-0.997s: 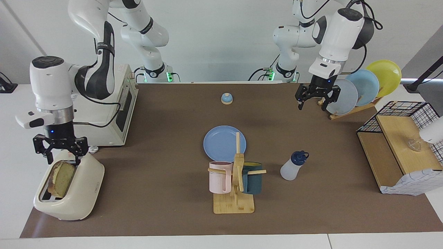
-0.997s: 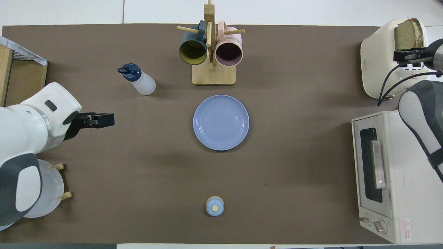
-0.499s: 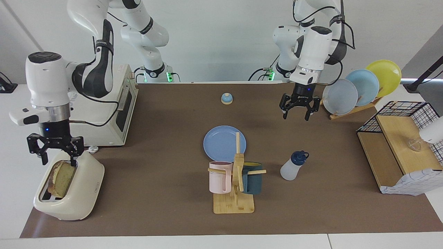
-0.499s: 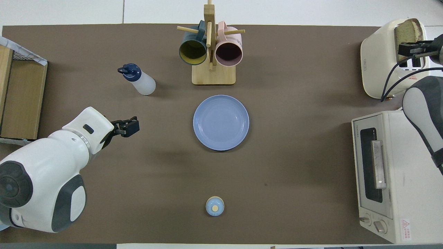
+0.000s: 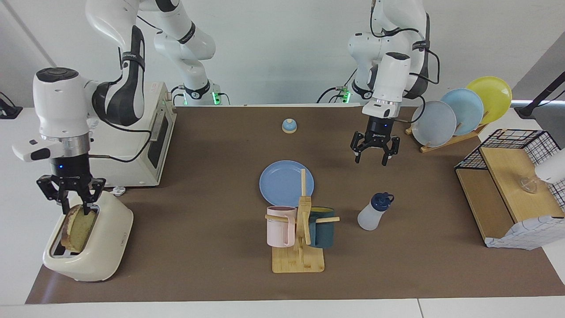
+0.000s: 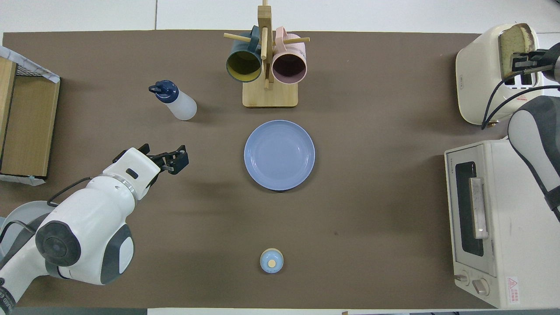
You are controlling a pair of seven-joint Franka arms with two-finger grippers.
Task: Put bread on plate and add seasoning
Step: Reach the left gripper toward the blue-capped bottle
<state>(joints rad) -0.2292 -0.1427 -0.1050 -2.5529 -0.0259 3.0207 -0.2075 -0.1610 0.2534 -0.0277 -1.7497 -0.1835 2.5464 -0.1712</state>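
The bread (image 5: pixel 79 227) stands upright in a slot of the cream toaster (image 5: pixel 101 247); it also shows in the overhead view (image 6: pixel 512 43). My right gripper (image 5: pixel 76 211) is right above it, with its open fingers down at either side of the slice's top edge. The blue plate (image 5: pixel 282 181) lies flat at mid-table and is empty. The seasoning bottle (image 5: pixel 373 214) stands beside the mug tree, toward the left arm's end. My left gripper (image 5: pixel 370 160) hangs open and empty over bare table between the plate and the plate rack.
A wooden mug tree (image 5: pixel 300 229) with two mugs stands right beside the plate, farther from the robots. A small bell (image 5: pixel 289 126) sits nearer to the robots. A toaster oven (image 5: pixel 150 145) stands beside the toaster. A plate rack (image 5: pixel 459 112) and a wire shelf (image 5: pixel 507 185) are at the left arm's end.
My left gripper has swung from beside the plate rack out toward the plate and lowered. My right gripper has stayed at the bread's top edge, fingers narrower.
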